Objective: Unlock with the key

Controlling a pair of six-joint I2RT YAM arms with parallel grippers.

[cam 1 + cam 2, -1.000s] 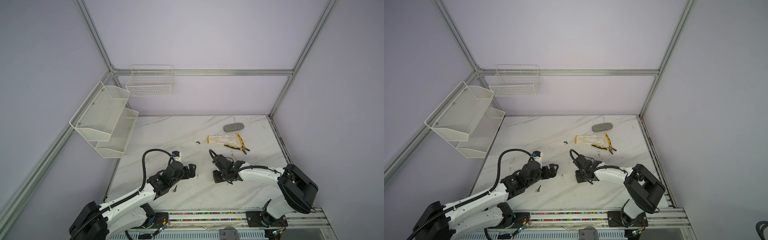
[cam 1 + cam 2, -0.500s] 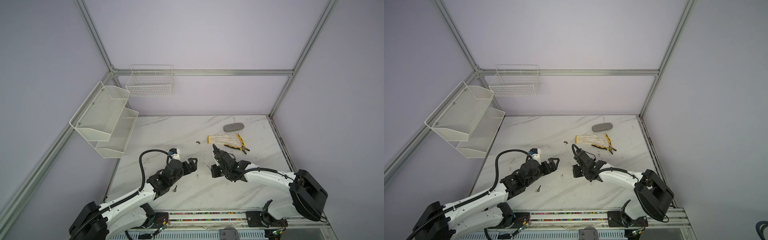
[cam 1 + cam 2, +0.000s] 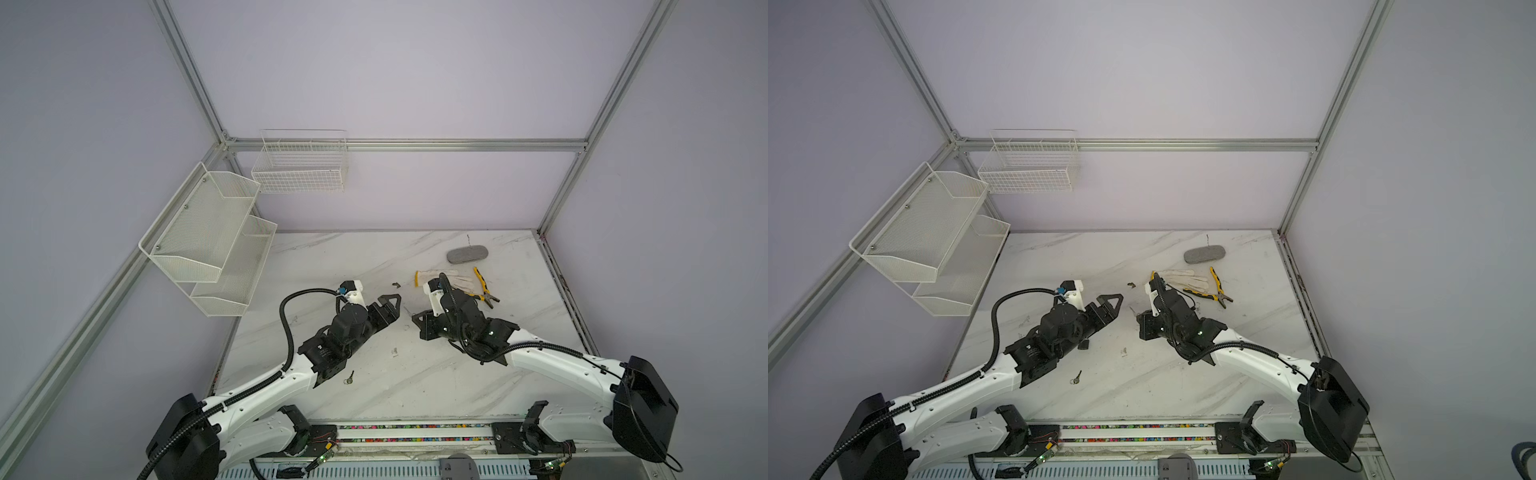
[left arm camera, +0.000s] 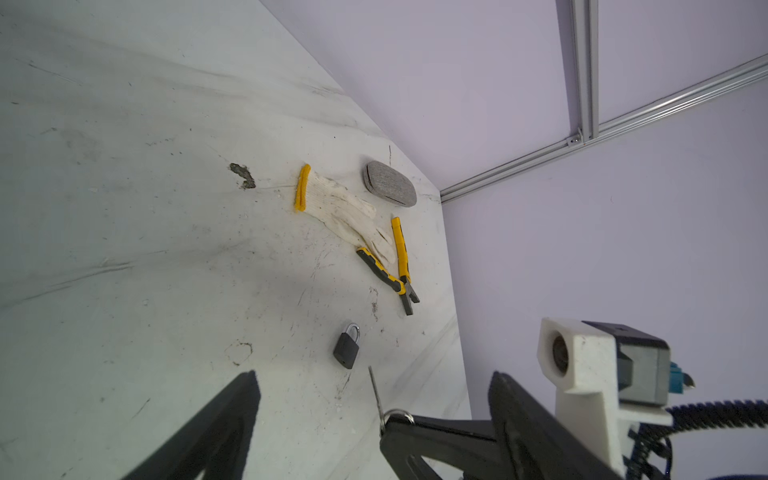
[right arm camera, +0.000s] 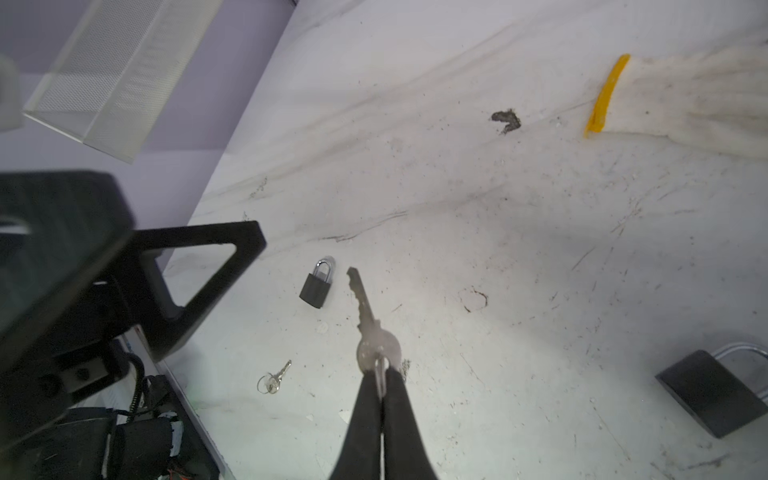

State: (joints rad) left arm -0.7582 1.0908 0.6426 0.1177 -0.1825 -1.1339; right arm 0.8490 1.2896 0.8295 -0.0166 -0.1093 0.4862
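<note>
The right claw (image 5: pixel 380 384) is pinched shut on the bow of the key (image 5: pixel 365 316), with the blade sticking straight out ahead of it, clear of the desk (image 5: pixel 540 249). The key is therefore in hand, and the step now is bringing the key to the left claw, to pass it over. Neither lock is lifted or steadied yet. Closest to this claw, low beside its arm, the near padlock (image 5: pixel 715 395) lies flat with its shackle apparently closed. Facing the key tip, near but not touching, the left claw (image 3: pixel 392 309) stands wide with nothing in it. Further out past the blade, down by the left arm, the far padlock (image 5: pixel 318 286) also lies flat, and a spare key (image 5: pixel 274 378) on a ring lies nearer my base. I cannot tell which lock this key fits, and both keyholes are too small to make out. The next move probably falls to the left claw: close on the key held out by the right claw. The right claw would then let go of the key. Its hold on the thin bow looks slight, so the key could swivel if pushed off-axis. Behind the right claw lie the glove (image 4: pixel 345 208), pliers (image 4: pixel 399 266) and a grey pouch (image 4: pixel 390 183), none of them needed here.
</note>
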